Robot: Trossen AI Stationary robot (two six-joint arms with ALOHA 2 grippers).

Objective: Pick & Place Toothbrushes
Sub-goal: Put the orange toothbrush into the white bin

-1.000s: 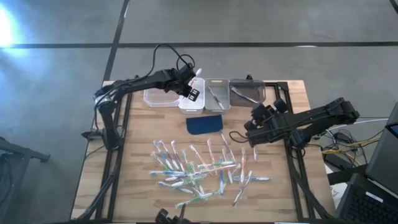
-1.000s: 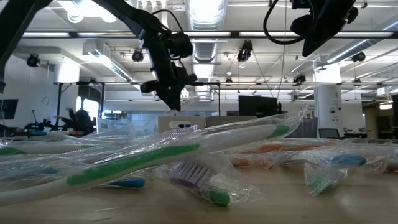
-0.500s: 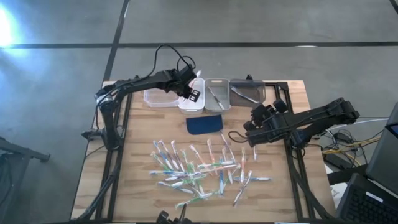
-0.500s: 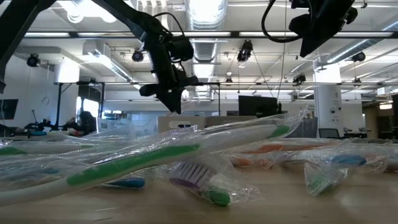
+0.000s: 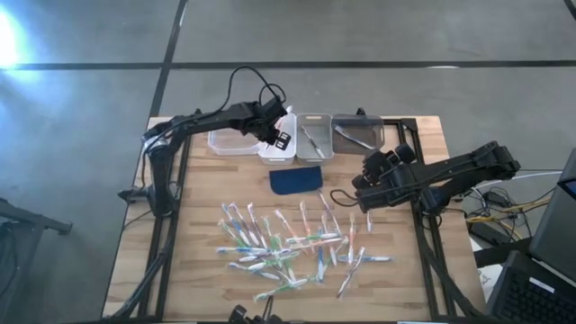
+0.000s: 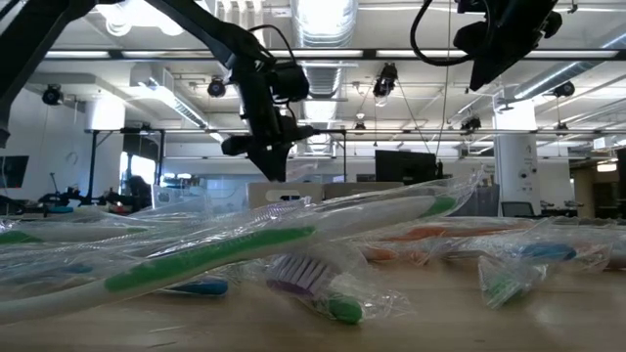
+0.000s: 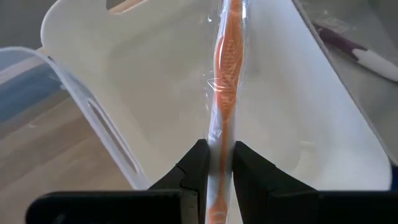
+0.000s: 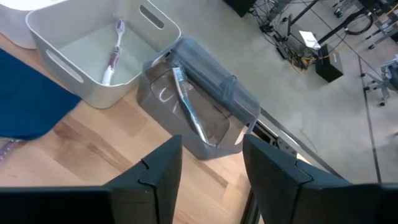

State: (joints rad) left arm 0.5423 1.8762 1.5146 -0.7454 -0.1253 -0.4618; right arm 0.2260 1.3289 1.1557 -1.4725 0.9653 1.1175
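Since a second ago the left gripper (image 5: 278,135) has sunk slightly above the far row of bins, while the right gripper (image 5: 367,195) holds its place but has spread its fingers, which now stand apart and empty. Left's fingers pinch an orange toothbrush (image 7: 225,81) in crinkly clear wrap, hanging over the white bin (image 5: 276,148). If let go from this height, the slick, light stick could strike the bin's smooth sloped wall and tip out, or lie across the rim. The grey bin (image 8: 99,59) already holds a purple-handled brush; the clear smoky bin (image 8: 202,118) holds what seems a bluish one. The other toothbrushes (image 5: 288,245) lie scattered, glossy in film, near the front of the wooden table (image 5: 202,225), beyond a dark blue pad (image 5: 297,180).
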